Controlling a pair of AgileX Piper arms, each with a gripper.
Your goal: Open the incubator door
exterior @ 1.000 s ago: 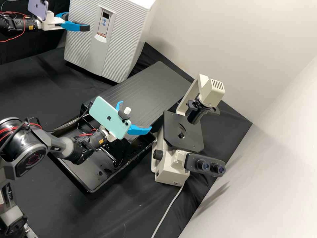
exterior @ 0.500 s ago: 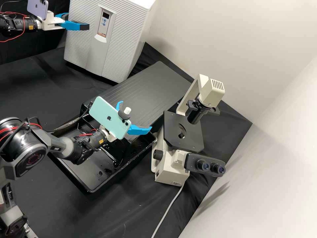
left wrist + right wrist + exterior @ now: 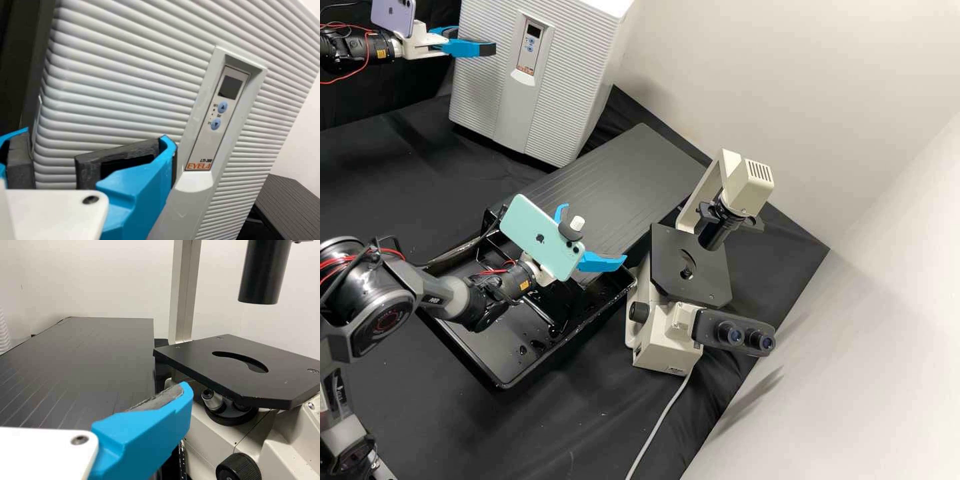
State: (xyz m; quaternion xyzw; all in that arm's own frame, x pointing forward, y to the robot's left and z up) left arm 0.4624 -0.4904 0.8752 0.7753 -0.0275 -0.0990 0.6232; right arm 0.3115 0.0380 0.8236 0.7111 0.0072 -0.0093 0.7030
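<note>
The light grey incubator (image 3: 577,80) stands at the upper left in the high view, its ribbed front door closed. My left gripper (image 3: 472,40) is open at that door's left part, beside the control panel (image 3: 531,47). In the left wrist view, the left gripper (image 3: 55,162) has its two fingers apart before the ribbed door (image 3: 125,75), near the door's side edge; contact cannot be told. Over the black tray, my right gripper (image 3: 596,232) stands open, with a white knob-like piece (image 3: 577,223) by one finger. One blue finger (image 3: 145,435) appears in the right wrist view.
A microscope (image 3: 690,267) stands right of the right gripper. Below that gripper lies a black tray (image 3: 507,383), with a dark ribbed board (image 3: 633,173) stretching from it toward the incubator. A pale wall (image 3: 753,80) rises behind.
In the high view, my left gripper has shifted slightly left and up along the incubator's front, its fingers still apart. The right arm and the door look unchanged.
</note>
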